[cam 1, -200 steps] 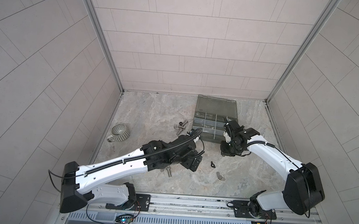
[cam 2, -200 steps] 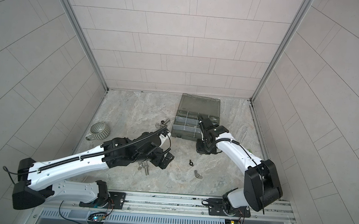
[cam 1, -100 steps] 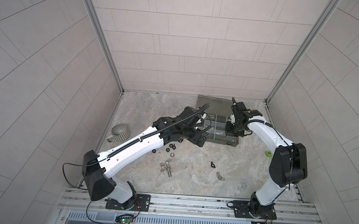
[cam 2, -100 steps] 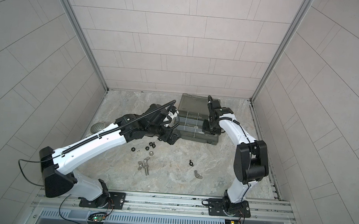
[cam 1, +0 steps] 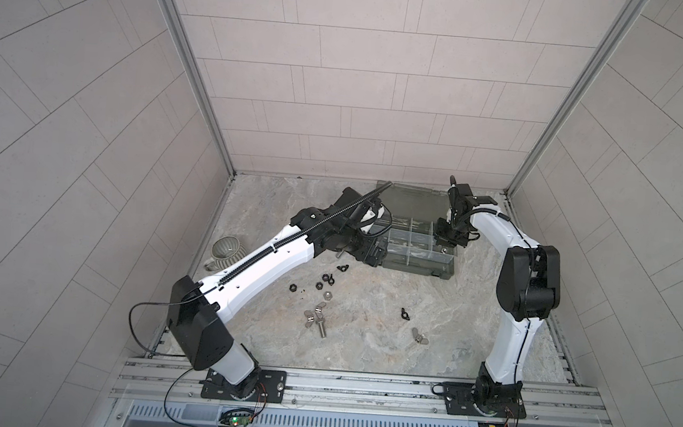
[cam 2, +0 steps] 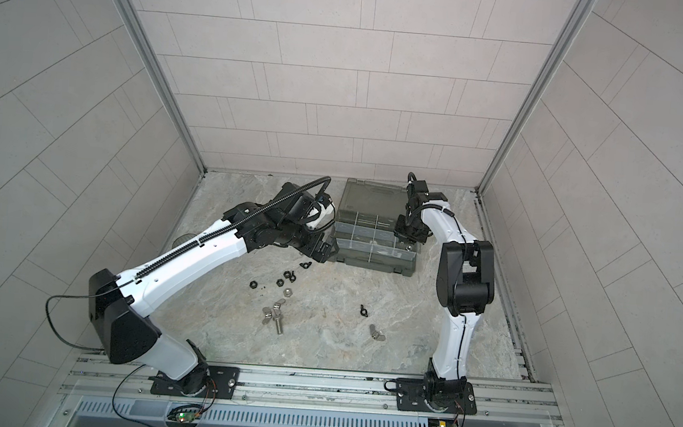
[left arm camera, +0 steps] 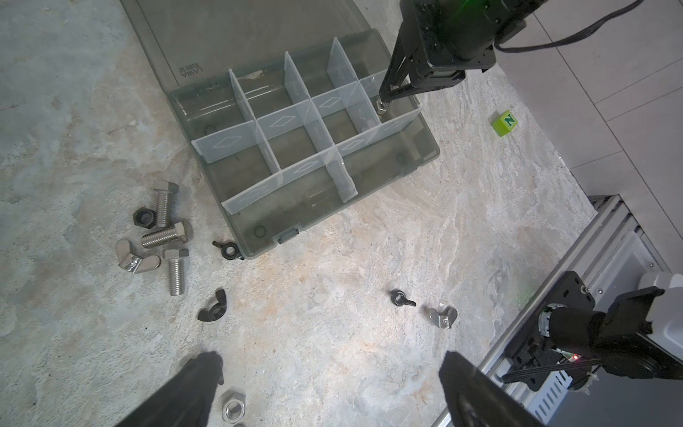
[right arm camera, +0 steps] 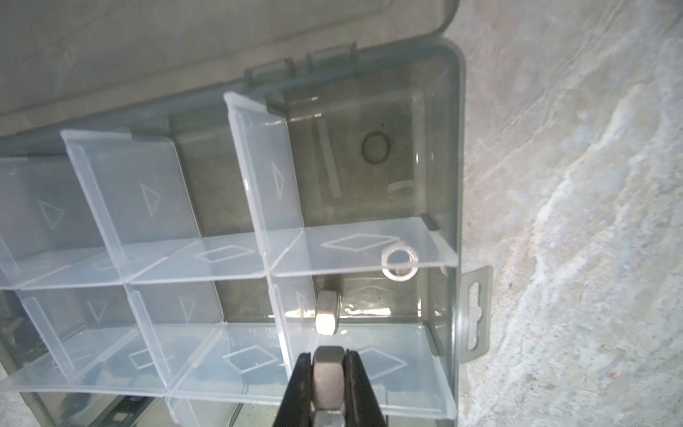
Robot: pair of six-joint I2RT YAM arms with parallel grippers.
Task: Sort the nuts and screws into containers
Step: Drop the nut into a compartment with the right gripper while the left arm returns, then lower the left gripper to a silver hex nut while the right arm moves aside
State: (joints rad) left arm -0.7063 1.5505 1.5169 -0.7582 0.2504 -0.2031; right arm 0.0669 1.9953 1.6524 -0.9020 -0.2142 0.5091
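Marble tabletop (left arm camera: 332, 332) is occupied by an open smoky grey organizer box (left arm camera: 421, 155). The left gripper (left arm camera: 329, 392) is spread wide above loose nuts (left arm camera: 212, 308). The right gripper (right arm camera: 327, 356) is clamped on a silver hex nut (right arm camera: 327, 384) over an end compartment (right arm camera: 388, 295). Three screws (left arm camera: 163, 237) are scattered beside the box.

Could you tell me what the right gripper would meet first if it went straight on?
Likely the silver hex piece lying in the box compartment just ahead of its fingers, though depth is unclear.
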